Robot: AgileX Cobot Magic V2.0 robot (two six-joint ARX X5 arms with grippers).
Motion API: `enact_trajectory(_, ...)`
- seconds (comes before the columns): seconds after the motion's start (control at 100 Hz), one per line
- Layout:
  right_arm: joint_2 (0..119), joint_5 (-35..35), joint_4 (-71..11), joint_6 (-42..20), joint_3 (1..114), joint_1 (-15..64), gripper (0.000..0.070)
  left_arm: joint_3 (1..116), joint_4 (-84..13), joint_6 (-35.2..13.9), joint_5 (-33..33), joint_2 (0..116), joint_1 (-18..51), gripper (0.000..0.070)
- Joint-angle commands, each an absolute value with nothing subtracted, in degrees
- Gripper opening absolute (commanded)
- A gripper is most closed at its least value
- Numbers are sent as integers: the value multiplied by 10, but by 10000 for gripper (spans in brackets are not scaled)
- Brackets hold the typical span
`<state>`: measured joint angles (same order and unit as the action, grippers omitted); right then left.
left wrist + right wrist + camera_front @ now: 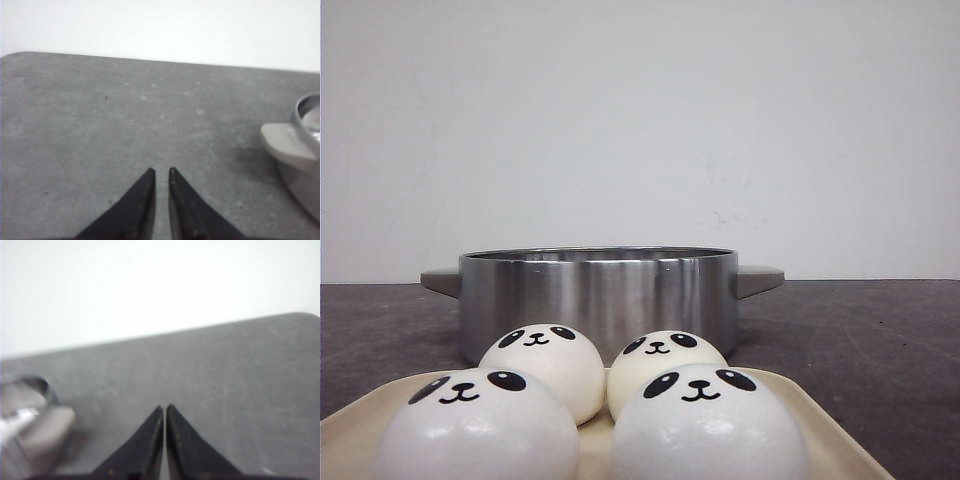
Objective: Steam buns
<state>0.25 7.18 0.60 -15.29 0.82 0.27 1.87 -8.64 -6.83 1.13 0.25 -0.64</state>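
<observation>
Several panda-face buns sit on a beige tray at the front: front left bun, front right bun, back left bun, back right bun. Behind them stands a steel pot with grey handles. My left gripper is shut and empty over bare table, left of the pot's handle. My right gripper is shut and empty, right of the pot's other handle. Neither gripper shows in the front view.
The dark grey table runs to a white wall behind. The table's far edge and rounded corners show in both wrist views, one corner in the left wrist view and one corner in the right wrist view.
</observation>
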Motion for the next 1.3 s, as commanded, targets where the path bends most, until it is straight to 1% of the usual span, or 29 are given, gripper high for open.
enact_trajectory(0.0,2,79,37,-214,9,2,6,22,-82,-143,7,2,-8,0)
enact_trajectory(0.06,2,103,53,-248,19,2,6,42,-81,-194,-23,2,-8,0)
enact_trajectory(0.1,2,122,48,-272,35,2,5,62,-81,-212,-48,2,-8,0)
enact_trajectory(0.17,5,148,17,-296,77,2,4,110,-93,-208,-100,10,-8,4)
enact_trajectory(0.23,19,166,-22,-292,126,3,4,170,-142,-195,-135,32,-8,5)
enact_trajectory(0.26,29,172,-46,-283,154,3,4,204,-179,-189,-140,49,-8,5)
enact_trajectory(0.32,58,177,-99,-245,215,3,4,276,-255,-177,-140,91,-7,5)
enact_trajectory(0.4,110,184,-175,-185,305,3,4,367,-324,-142,-141,158,-7,5)
enact_trajectory(0.54,185,182,-269,-107,433,3,4,484,-368,-101,-141,245,-7,4)
enact_trajectory(0.66,228,178,-299,-76,510,3,4,546,-361,-97,-142,294,-7,7)
enact_trajectory(0.69,234,178,-300,-73,522,3,6,556,-361,-97,-142,302,-7,46)
enact_trajectory(0.72,239,180,-300,-72,532,3,10,564,-360,-97,-142,307,-7,136)
enact_trajectory(0.75,242,181,-301,-73,540,3,46,569,-360,-97,-142,310,-6,270)
enact_trajectory(0.77,244,181,-301,-73,544,3,102,571,-358,-97,-142,311,-5,373)
enact_trajectory(0.81,246,182,-302,-75,550,3,261,572,-350,-97,-142,311,-3,572)
enact_trajectory(0.83,246,185,-302,-76,552,3,353,572,-348,-97,-142,310,-2,644)
enact_trajectory(0.85,246,188,-301,-80,552,3,443,572,-347,-97,-142,310,0,698)
enact_trajectory(0.86,246,191,-301,-83,552,3,483,572,-347,-97,-142,310,1,700)
enact_trajectory(0.88,246,197,-301,-86,552,3,540,572,-347,-97,-142,310,2,700)
enact_trajectory(0.91,246,208,-303,-91,552,3,580,572,-347,-97,-142,309,3,700)
enact_trajectory(1.0,246,244,-311,-99,552,3,589,572,-349,-100,-146,309,7,700)
enact_trajectory(1.11,246,274,-314,-101,552,3,659,572,-350,-102,-162,309,11,700)
enact_trajectory(1.29,265,322,-314,-128,552,3,661,571,-356,-122,-172,313,48,698)
